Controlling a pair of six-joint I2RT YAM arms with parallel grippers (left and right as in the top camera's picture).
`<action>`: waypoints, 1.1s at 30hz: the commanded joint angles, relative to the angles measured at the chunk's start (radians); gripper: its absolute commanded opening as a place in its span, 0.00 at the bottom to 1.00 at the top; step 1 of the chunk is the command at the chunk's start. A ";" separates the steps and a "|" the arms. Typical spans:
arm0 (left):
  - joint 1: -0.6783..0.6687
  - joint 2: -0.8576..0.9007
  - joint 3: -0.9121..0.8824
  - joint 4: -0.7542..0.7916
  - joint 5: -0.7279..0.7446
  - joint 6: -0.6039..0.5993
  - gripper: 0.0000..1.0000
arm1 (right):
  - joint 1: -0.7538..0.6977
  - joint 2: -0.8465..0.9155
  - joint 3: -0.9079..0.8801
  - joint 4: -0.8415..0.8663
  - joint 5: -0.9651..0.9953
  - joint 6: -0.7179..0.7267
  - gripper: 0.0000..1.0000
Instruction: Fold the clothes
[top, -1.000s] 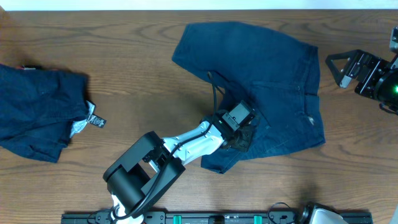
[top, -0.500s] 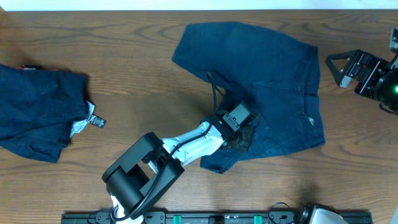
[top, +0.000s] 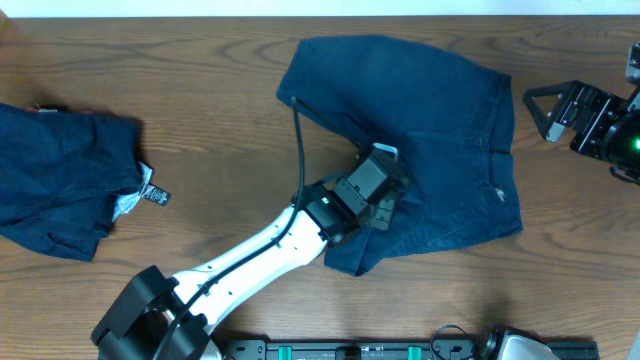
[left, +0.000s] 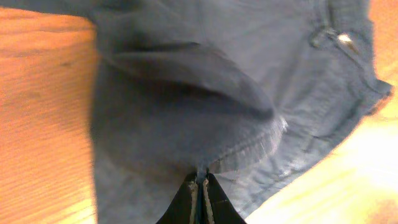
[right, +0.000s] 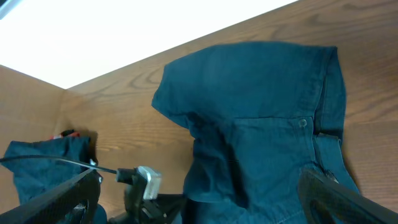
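Observation:
A pair of dark navy shorts (top: 430, 120) lies spread at centre right of the wooden table, waistband toward the right. My left gripper (top: 388, 195) reaches over its lower leg and is shut on the hem. In the left wrist view the fingers (left: 193, 202) pinch the stitched hem edge of the shorts (left: 186, 112), with a fold of cloth bulging beyond. A second navy garment (top: 60, 180) lies bunched at the far left, its tags (top: 150, 192) showing. My right gripper (top: 545, 110) hangs open to the right of the shorts (right: 267, 124), holding nothing.
A black cable (top: 298, 140) loops from the left arm over the shorts' left edge. A black rail (top: 350, 350) runs along the table's front edge. Bare wood (top: 220, 120) separates the two garments. The bunched garment (right: 43, 165) shows in the right wrist view too.
The left arm has stretched out and its gripper has moved mostly straight up, lifting the pinched hem off the table. The right arm has not moved.

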 joint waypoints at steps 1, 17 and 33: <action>0.043 0.000 -0.003 -0.038 -0.066 0.020 0.06 | 0.008 -0.010 0.019 -0.011 -0.007 -0.016 0.99; 0.411 0.000 -0.003 -0.117 -0.150 0.021 0.06 | 0.008 -0.008 0.019 -0.044 0.026 -0.035 0.99; 0.587 0.000 -0.004 -0.166 -0.080 0.021 0.84 | 0.008 0.005 0.019 -0.056 0.031 -0.034 0.99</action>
